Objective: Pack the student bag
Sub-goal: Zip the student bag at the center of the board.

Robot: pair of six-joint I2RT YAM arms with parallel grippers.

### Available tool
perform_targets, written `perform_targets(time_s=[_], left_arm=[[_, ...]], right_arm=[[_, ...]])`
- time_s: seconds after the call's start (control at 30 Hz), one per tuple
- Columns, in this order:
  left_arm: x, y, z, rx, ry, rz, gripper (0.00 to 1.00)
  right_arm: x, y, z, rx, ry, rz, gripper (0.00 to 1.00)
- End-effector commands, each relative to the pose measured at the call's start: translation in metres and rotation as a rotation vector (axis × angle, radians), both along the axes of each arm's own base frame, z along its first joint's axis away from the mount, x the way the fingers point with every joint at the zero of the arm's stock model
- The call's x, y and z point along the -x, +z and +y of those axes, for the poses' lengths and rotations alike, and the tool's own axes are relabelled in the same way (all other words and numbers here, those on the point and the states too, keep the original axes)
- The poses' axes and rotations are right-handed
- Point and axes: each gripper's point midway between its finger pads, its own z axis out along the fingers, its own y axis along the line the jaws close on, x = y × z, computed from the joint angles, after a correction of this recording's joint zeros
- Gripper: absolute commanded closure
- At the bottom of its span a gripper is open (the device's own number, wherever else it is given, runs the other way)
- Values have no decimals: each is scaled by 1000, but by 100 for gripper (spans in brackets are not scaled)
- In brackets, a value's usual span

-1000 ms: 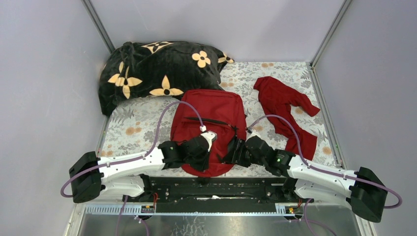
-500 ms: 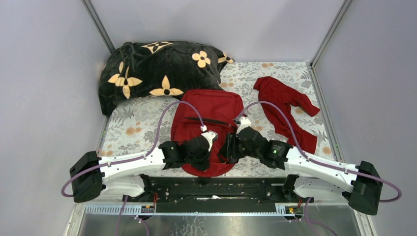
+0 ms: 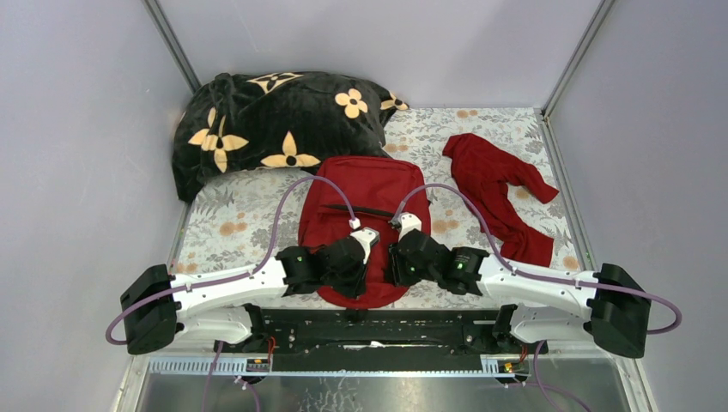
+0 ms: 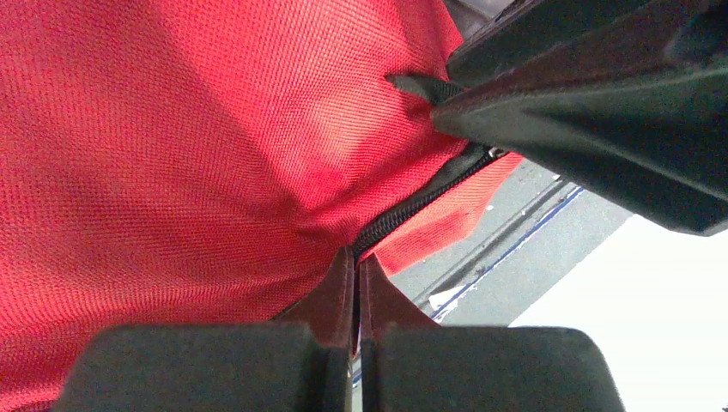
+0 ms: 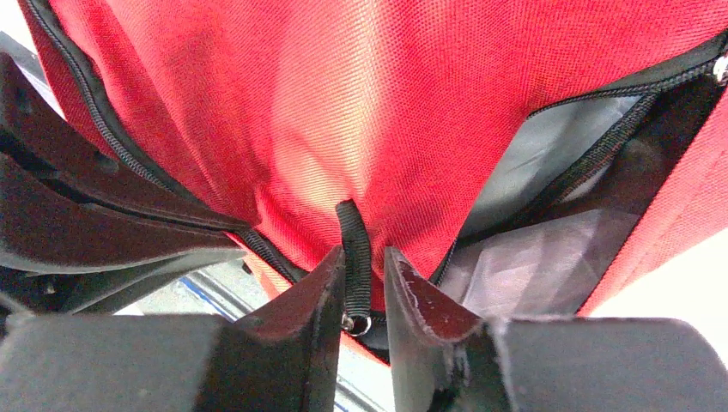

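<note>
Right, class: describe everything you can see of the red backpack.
The backpack is dark-red woven fabric with black zippers, lying flat on the flowered cloth. One zipper gapes, showing grey lining. The left gripper pinches its fabric by a zipper; the right gripper straddles a black pull tab.

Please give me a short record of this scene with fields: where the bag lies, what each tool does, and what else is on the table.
bag: student bag flat on the table, one zipper pocket open
left tool: shut, pinching the bag's fabric beside a zipper
right tool: open, fingers on both sides of the black zipper pull
other things: black flowered blanket far left; red garment far right
</note>
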Motion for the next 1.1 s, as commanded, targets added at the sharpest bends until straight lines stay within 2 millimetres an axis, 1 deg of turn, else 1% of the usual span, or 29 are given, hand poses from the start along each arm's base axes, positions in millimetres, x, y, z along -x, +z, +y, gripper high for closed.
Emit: perform_targets(time_s=[0.0, 0.13, 0.17, 0.2, 0.23, 0.27, 0.37, 0.43, 0.5, 0.6, 0.7, 0.83, 0.97, 1.07], left_arm=[[-7, 17, -17, 81, 10, -40, 100], [-7, 19, -16, 82, 7, -43, 100], [-6, 19, -16, 82, 6, -44, 100], [-7, 20, -15, 83, 6, -45, 100], [-7, 20, -15, 84, 6, -45, 100], [-6, 21, -15, 85, 7, -45, 100], [-6, 22, -15, 91, 8, -46, 100], [-6, 23, -15, 95, 10, -47, 100], [-6, 23, -14, 95, 9, -49, 100], [-5, 26, -12, 93, 5, -49, 100], [-3, 33, -10, 99, -1, -51, 100], [3, 39, 1, 99, 1, -41, 100], [12, 43, 15, 83, 15, -10, 100], [16, 49, 21, 99, 22, -9, 100]], right_arm=[[-12, 17, -2, -12, -53, -73, 75], [-12, 17, -10, 6, -74, -74, 87], [-12, 18, -11, 4, -79, -71, 88], [-11, 19, -12, 0, -85, -71, 91], [-11, 21, -13, -10, -89, -73, 97], [-11, 22, -13, -22, -92, -73, 100], [-10, 24, -12, -63, -106, -73, 100], [-12, 24, -17, -65, -142, -75, 100], [-18, 21, -26, -55, -207, -89, 100], [-24, 11, -43, 1, -310, -85, 100], [-31, 4, -56, 67, -369, -88, 100], [-44, -2, -72, 100, -439, -85, 100], [-65, 10, -84, 95, -492, -130, 100], [-81, 20, -89, 115, -512, -177, 100]])
